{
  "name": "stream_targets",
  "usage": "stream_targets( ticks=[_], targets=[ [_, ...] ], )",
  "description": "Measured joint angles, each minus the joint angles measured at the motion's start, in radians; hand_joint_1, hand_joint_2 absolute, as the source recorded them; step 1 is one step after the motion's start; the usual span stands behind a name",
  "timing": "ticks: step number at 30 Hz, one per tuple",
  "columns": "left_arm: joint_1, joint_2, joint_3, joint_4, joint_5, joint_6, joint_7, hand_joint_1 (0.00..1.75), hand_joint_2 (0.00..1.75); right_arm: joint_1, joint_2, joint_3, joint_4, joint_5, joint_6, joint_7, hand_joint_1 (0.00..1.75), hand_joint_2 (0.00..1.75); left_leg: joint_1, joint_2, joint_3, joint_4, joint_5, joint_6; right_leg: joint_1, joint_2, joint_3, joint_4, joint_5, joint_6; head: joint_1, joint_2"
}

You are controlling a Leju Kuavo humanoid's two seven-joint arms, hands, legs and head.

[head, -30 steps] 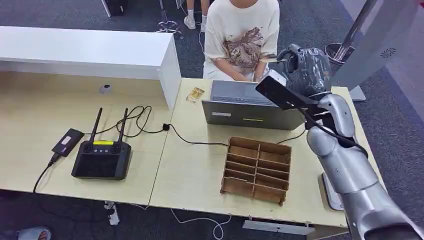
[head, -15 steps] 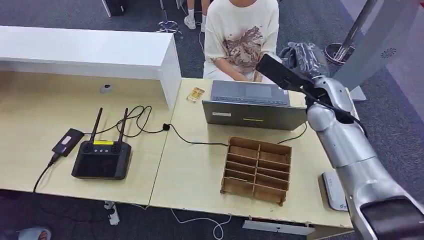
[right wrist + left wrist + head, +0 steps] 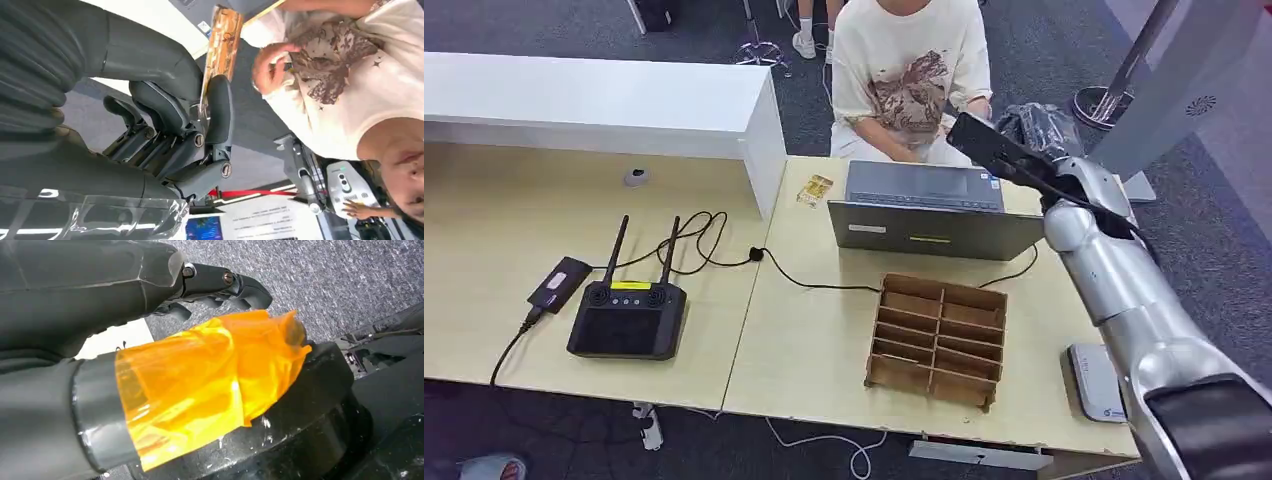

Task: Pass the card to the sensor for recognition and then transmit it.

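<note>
My right hand point(image 3: 1036, 124) is stretched out past the far edge of the table point(image 3: 814, 340), close in front of the seated person point(image 3: 911, 70). In the right wrist view it point(image 3: 190, 115) pinches a thin card point(image 3: 220, 45) with a brown printed face between thumb and a finger. The person's hand point(image 3: 272, 67) hovers just beside the card's free end, apart from it. The grey box-shaped sensor unit point(image 3: 929, 212) lies on the table below and left of my right forearm. My left hand point(image 3: 150, 340) hangs by the floor, orange film on its thumb, holding nothing.
A wooden divided box point(image 3: 936, 340) stands at the table's front middle. A black controller with two antennas point(image 3: 629, 315), a small black device point(image 3: 559, 283) and cables lie at the left. A white flat device point(image 3: 1096, 382) sits at the front right, a white counter point(image 3: 604, 100) at the back left.
My right hand, already out past the laptop, has lowered and turned, still holding the card near the person. The person's hand has come up near the card.
</note>
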Motion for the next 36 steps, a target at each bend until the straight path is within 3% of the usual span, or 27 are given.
stream_targets(
  ticks=[19,20,21,22,23,36],
  targets=[
    [0.000,0.000,0.000,0.000,0.002,0.000,0.001,0.00,0.00,-0.005,0.005,0.001,0.021,0.000,-0.002,0.002,1.69,1.75,0.000,0.000,0.000,0.000,0.000,0.000,0.000,0.000,0.000,0.000,0.000,0.000,0.000,0.000],
    [0.000,0.000,0.000,0.000,0.002,0.000,0.002,0.00,0.00,-0.005,0.005,0.001,0.021,0.001,-0.002,0.002,1.36,1.75,0.000,0.000,0.000,0.000,0.000,0.000,0.000,0.000,0.000,0.000,0.000,0.000,0.000,0.000],
    [0.000,0.000,0.000,0.000,0.002,0.000,0.001,0.00,0.00,-0.005,0.006,0.001,0.023,0.001,-0.003,0.002,1.36,1.75,0.000,0.000,0.000,0.000,0.000,0.000,0.000,0.000,0.000,0.000,0.000,0.000,0.000,0.000],
    [0.000,0.000,0.000,0.000,0.002,0.000,0.001,0.00,0.00,-0.005,0.006,0.001,0.024,0.001,-0.003,0.002,0.14,1.75,0.000,0.000,0.000,0.000,0.000,0.000,0.000,0.000,0.000,0.000,0.000,0.000,0.000,0.000],
    [0.000,0.000,0.000,0.000,0.003,0.000,0.001,0.00,0.00,-0.005,0.006,0.001,0.026,0.001,-0.004,0.002,0.00,1.75,0.000,0.000,0.000,0.000,0.000,0.000,0.000,0.000,0.000,0.000,0.000,0.000,0.000,0.000],
    [0.000,-0.001,0.000,0.000,0.011,0.001,0.001,0.00,0.00,-0.004,0.005,-0.003,0.031,-0.009,-0.061,-0.019,0.00,1.75,0.000,0.000,0.000,0.000,0.000,0.000,0.000,0.000,0.000,0.000,0.000,0.000,0.000,0.000]
  ],
)
